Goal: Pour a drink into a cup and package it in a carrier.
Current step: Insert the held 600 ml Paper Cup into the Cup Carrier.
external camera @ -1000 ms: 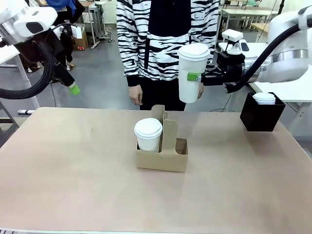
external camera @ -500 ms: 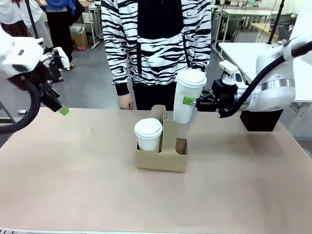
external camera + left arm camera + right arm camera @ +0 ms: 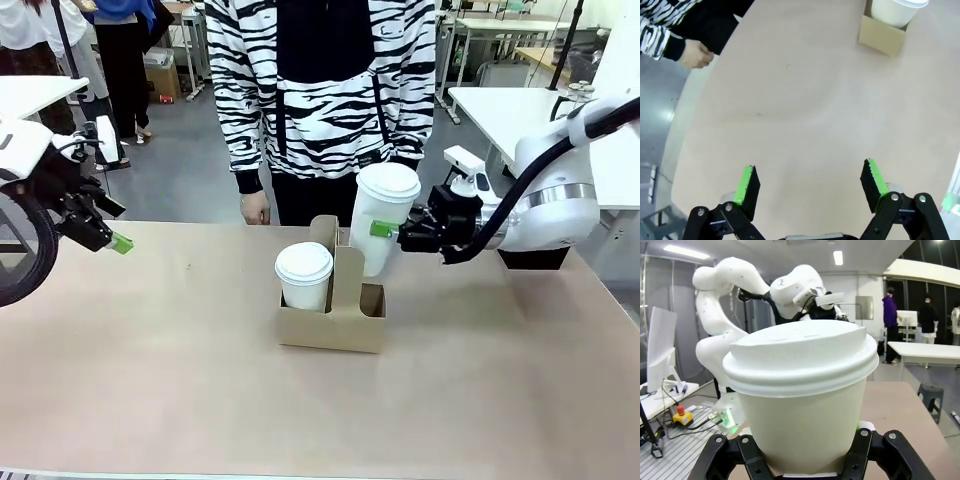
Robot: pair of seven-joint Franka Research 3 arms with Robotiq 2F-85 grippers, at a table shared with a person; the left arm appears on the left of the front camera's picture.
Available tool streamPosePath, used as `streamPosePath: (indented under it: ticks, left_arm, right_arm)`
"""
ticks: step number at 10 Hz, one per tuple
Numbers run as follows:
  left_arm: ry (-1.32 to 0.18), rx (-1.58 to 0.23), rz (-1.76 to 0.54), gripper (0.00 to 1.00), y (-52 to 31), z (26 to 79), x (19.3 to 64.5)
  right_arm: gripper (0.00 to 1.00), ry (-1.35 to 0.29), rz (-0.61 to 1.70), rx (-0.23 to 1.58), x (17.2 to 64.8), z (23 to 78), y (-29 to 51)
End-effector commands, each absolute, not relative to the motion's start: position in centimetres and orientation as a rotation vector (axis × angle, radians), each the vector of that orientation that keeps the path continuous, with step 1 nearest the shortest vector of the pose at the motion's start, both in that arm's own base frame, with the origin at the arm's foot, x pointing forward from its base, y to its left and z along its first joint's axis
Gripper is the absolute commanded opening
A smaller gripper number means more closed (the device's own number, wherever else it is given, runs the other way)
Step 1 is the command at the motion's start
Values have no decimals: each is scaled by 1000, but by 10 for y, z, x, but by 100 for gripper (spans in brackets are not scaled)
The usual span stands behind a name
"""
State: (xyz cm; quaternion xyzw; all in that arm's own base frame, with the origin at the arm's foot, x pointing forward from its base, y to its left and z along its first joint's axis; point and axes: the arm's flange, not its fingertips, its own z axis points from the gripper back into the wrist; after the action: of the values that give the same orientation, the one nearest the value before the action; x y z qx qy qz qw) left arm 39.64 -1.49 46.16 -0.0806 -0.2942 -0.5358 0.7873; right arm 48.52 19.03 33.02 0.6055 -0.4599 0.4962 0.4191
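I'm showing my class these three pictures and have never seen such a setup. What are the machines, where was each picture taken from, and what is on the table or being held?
Two white robot arms share a table with a person standing opposite. The front view looks across the table; the other two come from cameras on each arm's wrist. The right gripper has its jaws shut on a lidded white cup, held tilted above a brown cardboard carrier. A second lidded cup already sits in the carrier. The left gripper hangs open over bare table, holding nothing.
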Motion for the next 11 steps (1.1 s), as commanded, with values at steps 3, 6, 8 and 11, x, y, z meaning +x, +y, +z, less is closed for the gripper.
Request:
streamPosePath:
  ticks: [3, 6, 8, 11]
  left_arm:
    - [-620, -136, -1116, 100, -20, 465, 396]
    - [-620, -136, -1116, 100, -20, 465, 396]
    - [-620, -136, -1116, 100, -20, 465, 396]
    - [-620, -136, -1116, 100, -20, 465, 396]
  right_arm:
    - [60, -1022, 1298, 1594, 473, 313, 203]
    - [60, -990, 1311, 1620, 478, 285, 210]
    - [60, -950, 1321, 1631, 482, 270, 210]
    - [60, -897, 1388, 1621, 487, 253, 210]
